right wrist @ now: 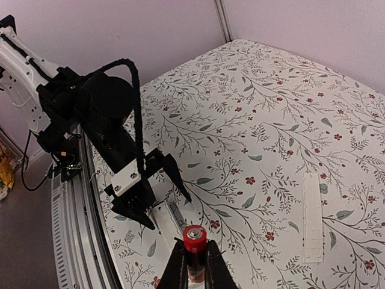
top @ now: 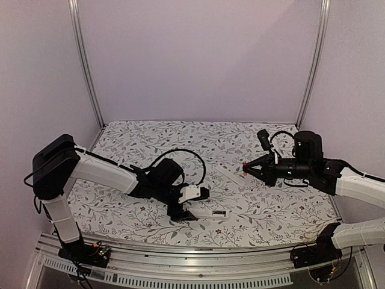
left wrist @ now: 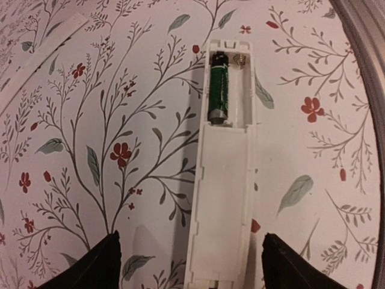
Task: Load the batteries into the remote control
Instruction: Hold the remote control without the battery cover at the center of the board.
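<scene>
Overhead, the remote control (top: 212,212) lay on the bench (top: 271,205) beside the left jaws; left wrist: those jaws stood apart astride it, dark battery (left wrist: 219,87) seated; right wrist: the right jaws clamped the red battery (right wrist: 194,241), which could jam if lowered askew.

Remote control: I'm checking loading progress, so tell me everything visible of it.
The remote control is a slim white plastic bar lying flat, back up, on the floral cloth. Its battery compartment, open at one end, holds a dark green battery in one slot; the other slot is empty. The open left gripper straddles its other end, fingers clear of it.
</scene>
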Available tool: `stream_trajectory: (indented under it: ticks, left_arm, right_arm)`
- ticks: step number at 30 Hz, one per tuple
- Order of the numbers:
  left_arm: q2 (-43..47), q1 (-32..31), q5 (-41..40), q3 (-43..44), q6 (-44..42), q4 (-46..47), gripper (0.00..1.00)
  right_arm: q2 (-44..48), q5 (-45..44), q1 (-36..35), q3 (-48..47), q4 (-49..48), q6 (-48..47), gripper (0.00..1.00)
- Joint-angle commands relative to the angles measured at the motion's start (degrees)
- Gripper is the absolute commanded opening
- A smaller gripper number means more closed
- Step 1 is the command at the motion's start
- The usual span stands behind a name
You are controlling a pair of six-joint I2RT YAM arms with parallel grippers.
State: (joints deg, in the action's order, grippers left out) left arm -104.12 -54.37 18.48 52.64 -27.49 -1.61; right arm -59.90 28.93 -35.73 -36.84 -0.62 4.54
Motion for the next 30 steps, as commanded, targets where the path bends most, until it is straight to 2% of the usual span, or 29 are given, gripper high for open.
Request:
stream_trajectory:
  ticks: [1,7,11,15,19,24,28,30]
  left_arm:
    - [0.5,-1.2,-3.9,-1.9,0.0,4.9,0.77]
    - [1.7,-1.1,-1.5,-4.9,-0.5,5.7,0.67]
    - [1.6,-1.2,0.0,-4.8,2.1,4.8,0.59]
    - [3.7,-2.2,1.8,-6.8,4.8,5.8,0.47]
    - [5.4,-3.3,3.4,-9.1,6.1,5.8,0.44]
    - [6.7,-3.8,2.8,-10.1,7.2,4.9,0.36]
    - [8.2,-4.0,1.9,-11.1,8.0,5.4,0.22]
    - [8.6,-4.1,1.1,-11.9,8.4,5.8,0.21]
  right_arm:
    - [-2.1,-0.6,-0.4,-0.7,-1.9,-0.1,0.0]
    - [-5.7,-0.5,-0.4,-1.4,-1.7,0.4,0.0]
    - [-5.9,-0.7,-0.4,-1.6,0.0,0.5,0.0]
    - [-4.0,-0.8,-0.4,-1.0,0.5,0.7,0.0]
    - [-3.3,-1.1,-0.5,-0.1,0.1,-0.7,0.0]
    - [-3.5,-0.4,-1.2,1.6,-2.8,-2.4,0.0]
    - [-4.6,1.5,-2.0,1.7,-3.7,-3.5,0.0]
    - [-5.8,2.7,-2.4,1.2,-3.2,-4.9,0.0]
